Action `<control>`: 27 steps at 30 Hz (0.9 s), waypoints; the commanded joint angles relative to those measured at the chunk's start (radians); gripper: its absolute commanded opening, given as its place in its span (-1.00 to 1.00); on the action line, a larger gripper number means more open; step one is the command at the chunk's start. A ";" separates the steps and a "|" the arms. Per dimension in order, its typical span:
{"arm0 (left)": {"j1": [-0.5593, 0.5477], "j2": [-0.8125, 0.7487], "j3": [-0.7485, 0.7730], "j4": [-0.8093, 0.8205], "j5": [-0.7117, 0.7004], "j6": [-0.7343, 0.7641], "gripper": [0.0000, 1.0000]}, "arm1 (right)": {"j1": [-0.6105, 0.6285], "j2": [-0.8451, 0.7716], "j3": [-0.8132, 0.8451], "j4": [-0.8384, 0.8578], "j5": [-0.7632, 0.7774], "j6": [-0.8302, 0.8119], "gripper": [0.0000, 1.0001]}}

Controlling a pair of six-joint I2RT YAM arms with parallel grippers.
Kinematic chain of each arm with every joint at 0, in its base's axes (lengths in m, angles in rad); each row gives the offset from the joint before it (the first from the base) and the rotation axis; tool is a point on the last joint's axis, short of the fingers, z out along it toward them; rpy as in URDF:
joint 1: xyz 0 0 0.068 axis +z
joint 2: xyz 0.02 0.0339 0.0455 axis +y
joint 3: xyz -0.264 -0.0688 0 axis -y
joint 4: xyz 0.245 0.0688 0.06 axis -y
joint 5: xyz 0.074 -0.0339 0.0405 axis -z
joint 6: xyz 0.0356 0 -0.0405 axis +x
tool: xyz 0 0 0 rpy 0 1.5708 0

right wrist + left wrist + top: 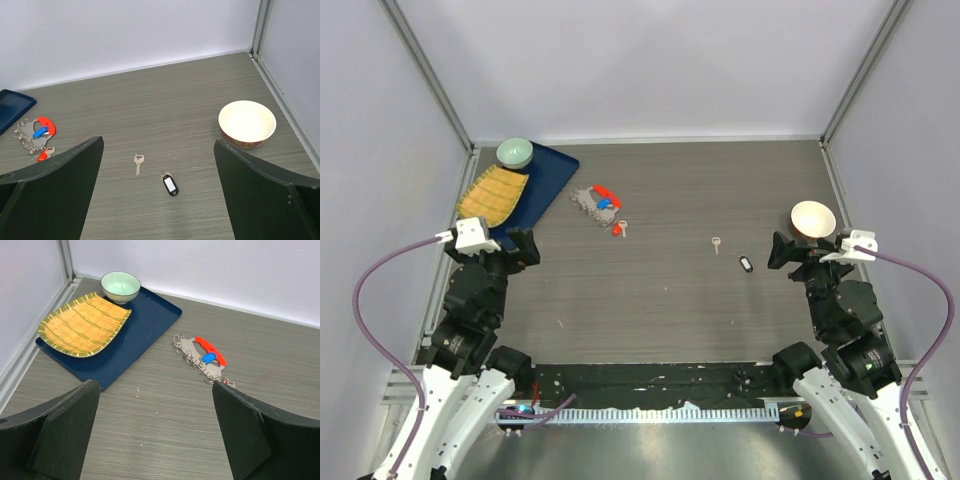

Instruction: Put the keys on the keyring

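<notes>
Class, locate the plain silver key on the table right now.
In the top view, the small plain silver metal key lies right of centre, just left of the small black oval fob.

A: Where did the top camera sit?
B: High above the near edge, looking down over the whole tabletop (pixel 670 300).
A: And the wrist cameras?
B: Low and close. The left faced the far-left corner past the left claw (pixel 155 390); the right faced the far-right corner past the right claw (pixel 159 147). All three shared the keyring (pixel 595 200).
</notes>
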 commanded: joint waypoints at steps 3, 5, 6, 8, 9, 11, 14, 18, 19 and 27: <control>0.017 0.044 0.002 0.057 0.000 0.023 0.99 | 0.006 -0.005 0.005 0.031 0.044 0.001 1.00; 0.018 0.092 0.013 0.049 0.010 0.017 0.99 | 0.006 -0.011 -0.001 0.034 0.019 0.001 0.99; 0.017 0.110 0.017 0.042 0.016 0.006 0.99 | 0.006 -0.019 0.001 0.035 0.002 -0.005 1.00; 0.018 0.176 0.030 0.040 0.044 -0.018 0.99 | 0.006 -0.033 -0.004 0.038 -0.015 0.000 0.99; 0.018 0.202 0.034 0.038 0.055 -0.031 0.99 | 0.006 -0.047 -0.010 0.054 -0.015 0.009 0.99; 0.018 0.314 0.059 0.035 0.094 -0.060 0.99 | 0.005 -0.056 -0.024 0.061 -0.044 0.003 0.99; 0.018 0.540 0.175 -0.064 0.156 -0.133 0.99 | 0.006 -0.044 -0.024 0.052 -0.045 -0.002 0.99; 0.017 0.794 0.292 -0.086 0.176 -0.227 0.99 | 0.006 -0.047 -0.027 0.041 -0.067 0.004 0.99; 0.017 0.846 0.333 -0.075 0.178 -0.244 0.99 | 0.006 -0.048 -0.030 0.043 -0.067 0.007 1.00; 0.017 1.274 0.507 0.101 0.219 -0.261 0.71 | 0.019 -0.079 -0.041 0.035 -0.067 0.004 0.99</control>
